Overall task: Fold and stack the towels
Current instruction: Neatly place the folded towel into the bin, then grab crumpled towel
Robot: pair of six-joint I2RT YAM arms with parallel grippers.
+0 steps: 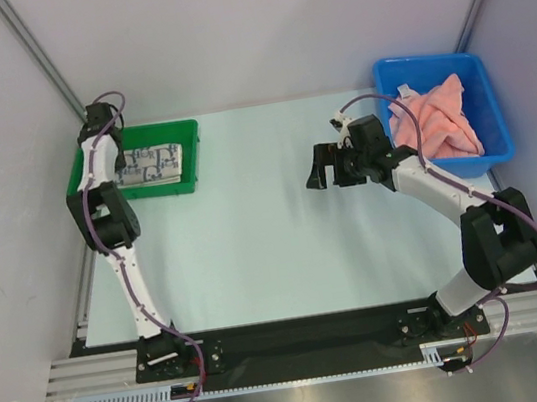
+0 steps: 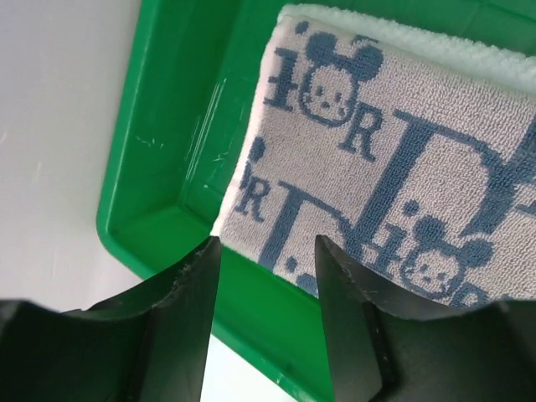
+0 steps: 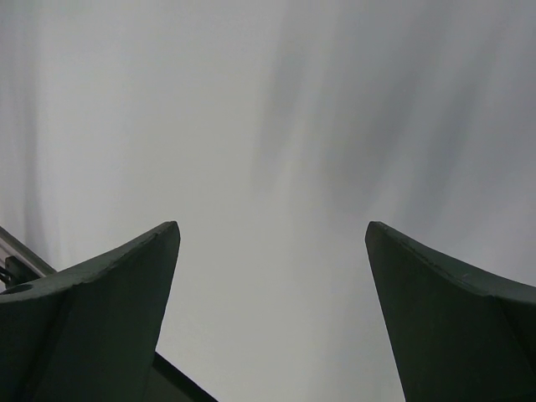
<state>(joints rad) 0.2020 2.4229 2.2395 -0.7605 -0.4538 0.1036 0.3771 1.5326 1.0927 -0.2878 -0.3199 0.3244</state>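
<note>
Left wrist view puts your left gripper [image 2: 264, 244] just over the near rim of the green tray [image 2: 159, 142]. Its jaws are partly parted and empty, and the folded blue-patterned towel [image 2: 377, 159] lies flat inside with its corner just beyond the tips. To finish this placement well, I judge you should lift straight up so neither finger snags that corner or the rim and the fold stays square. Your right gripper [image 1: 324, 167] hangs spread wide above the table [image 1: 256, 253], holding nothing, just beside the blue bin [image 1: 430, 64] where the crumpled pink towels [image 1: 434, 121] wait. Between tray and bin the tabletop offers room for folding; mind the walls close behind both containers.
</note>
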